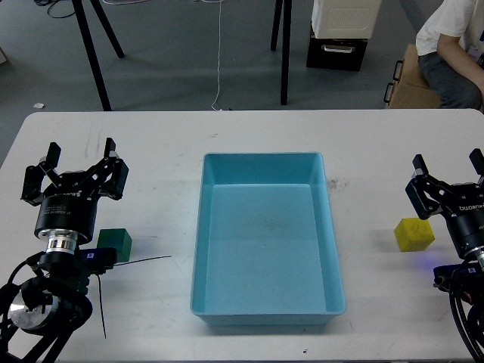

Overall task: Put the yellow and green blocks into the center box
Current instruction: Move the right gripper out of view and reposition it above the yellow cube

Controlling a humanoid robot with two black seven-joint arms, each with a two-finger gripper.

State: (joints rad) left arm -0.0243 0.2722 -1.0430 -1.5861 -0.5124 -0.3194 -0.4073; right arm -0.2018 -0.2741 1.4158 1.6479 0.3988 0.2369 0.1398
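Both blocks on table, neither in blue box (265,238) yet. Green block (115,243) sits left of box, just below my left gripper (74,168), partly hidden by wrist. Yellow block (414,234) right of box, beside my right gripper (448,175). Both grippers spread wide, holding nothing. Blocks look small, light, rigid, matte, so slip unlikely. I'd pinch each across two opposite flat faces, fingers square to the sides.

Two black arms, at lower left and lower right of the frame. Left gripper (77,168) and right gripper (448,173): black forked fingers, white lettering on the bodies. Ribbed silver ring, thin black cables at lower left.
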